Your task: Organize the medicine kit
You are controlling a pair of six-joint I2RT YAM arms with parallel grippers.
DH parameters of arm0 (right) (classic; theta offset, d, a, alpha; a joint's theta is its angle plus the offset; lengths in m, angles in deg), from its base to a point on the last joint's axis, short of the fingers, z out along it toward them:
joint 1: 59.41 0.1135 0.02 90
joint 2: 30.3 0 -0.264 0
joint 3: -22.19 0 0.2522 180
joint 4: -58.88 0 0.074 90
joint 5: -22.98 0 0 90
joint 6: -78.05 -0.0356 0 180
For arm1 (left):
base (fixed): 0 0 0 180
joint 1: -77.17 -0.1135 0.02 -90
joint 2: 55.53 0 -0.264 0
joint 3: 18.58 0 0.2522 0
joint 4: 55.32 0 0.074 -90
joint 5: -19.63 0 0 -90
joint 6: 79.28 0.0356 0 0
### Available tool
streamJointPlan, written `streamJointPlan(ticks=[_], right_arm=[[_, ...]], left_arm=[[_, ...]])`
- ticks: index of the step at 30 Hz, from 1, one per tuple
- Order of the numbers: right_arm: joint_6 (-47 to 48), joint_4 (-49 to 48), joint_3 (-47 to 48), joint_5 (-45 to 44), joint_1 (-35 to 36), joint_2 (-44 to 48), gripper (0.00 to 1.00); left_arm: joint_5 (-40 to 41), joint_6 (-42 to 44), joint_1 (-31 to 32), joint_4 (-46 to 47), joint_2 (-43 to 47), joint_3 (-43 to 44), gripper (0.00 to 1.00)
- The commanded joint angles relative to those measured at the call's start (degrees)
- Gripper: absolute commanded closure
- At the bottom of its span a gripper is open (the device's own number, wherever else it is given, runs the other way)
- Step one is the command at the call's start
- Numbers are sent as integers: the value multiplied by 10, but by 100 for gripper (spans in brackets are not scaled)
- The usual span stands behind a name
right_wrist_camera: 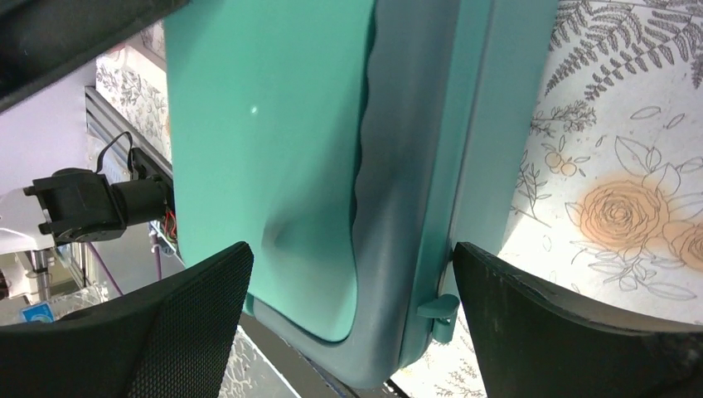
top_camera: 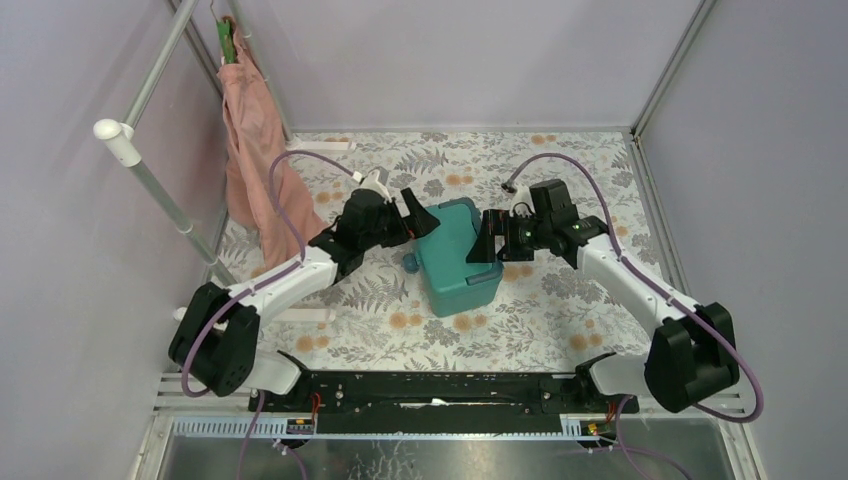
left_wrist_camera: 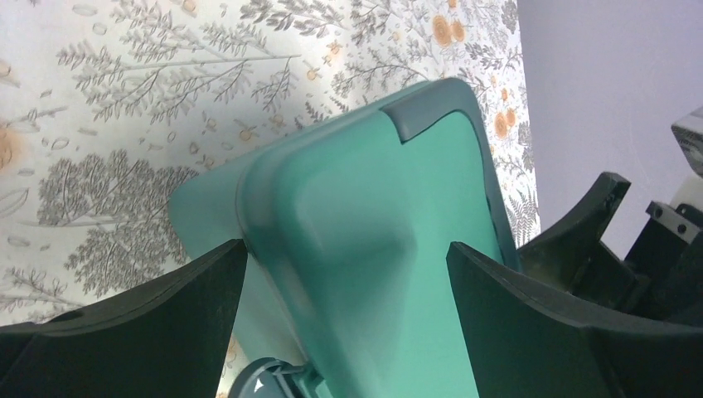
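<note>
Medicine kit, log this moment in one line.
medicine kit: closed, on table | left gripper: open, straddling kit | right gripper: open, straddling kit

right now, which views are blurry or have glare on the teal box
Top external: evenly lit, medicine kit sharp. Left wrist: kit close and soft, tablecloth crisper. Right wrist: one small glint on the kit, tablecloth in focus.

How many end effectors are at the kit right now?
2. Left end effector, open, at the kit's left side; right end effector, open, at its right side. None hidden.
</note>
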Motion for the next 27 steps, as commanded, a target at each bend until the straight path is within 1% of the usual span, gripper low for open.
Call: streamJointPlan(ticks=[1,4,6,9,14,19,22,27], right_arm=[[-39,-12,-16,-32,10,62,0],[-60,-19,-20,-86,10,90,0],[-74,-27,-18,-106,10,101,0],[-90,-45,-13,-113,10,104,0],[-92,-42,14,-101,10,61,0],[-70,-40,54,-59,10,-3,1],[-67,-43,73,-40,11,-42,0],[-50,-31,92,-71,17,-78,0]], left_arm=[[-10,39,8,15,-14,60,1],[20,48,4,-25,10,66,1],[32,40,-3,-54,39,58,1],[26,23,-9,-87,82,27,1],[18,-26,-9,-113,151,-50,1],[17,-72,-9,-96,202,-122,1],[-11,-80,-8,-58,206,-139,1],[-23,-74,-7,-44,187,-134,1]])
